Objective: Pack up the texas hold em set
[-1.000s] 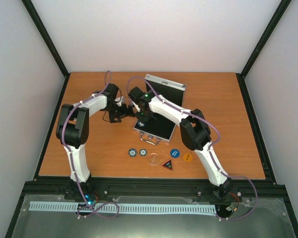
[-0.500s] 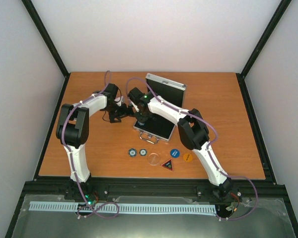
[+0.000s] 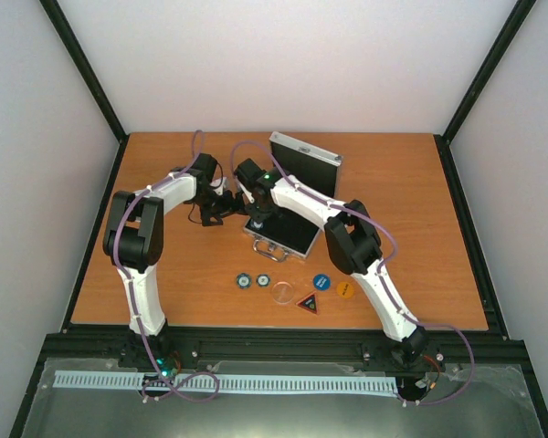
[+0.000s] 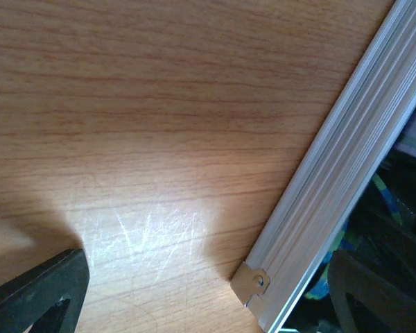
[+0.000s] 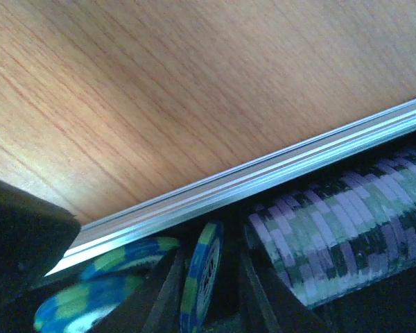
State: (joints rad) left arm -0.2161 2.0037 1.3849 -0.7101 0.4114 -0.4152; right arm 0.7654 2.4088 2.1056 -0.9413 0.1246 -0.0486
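Wood-grain tabletop carries the open silver case, lid raised, its black-lined tray holding a row of purple-and-white chips beside blue-and-green chips. Right gripper reaches into the tray, fingers slightly apart around one upright blue chip; whether they pinch it cannot be told. Left gripper hangs spread wide and empty, just beside the case's left wall.

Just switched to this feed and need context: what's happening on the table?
The right tool is over the open case, with a blue chip on edge between its fingers; grip unclear. The left tool hovers open beside the case, empty. Six loose pieces lie on the table nearer the arms.
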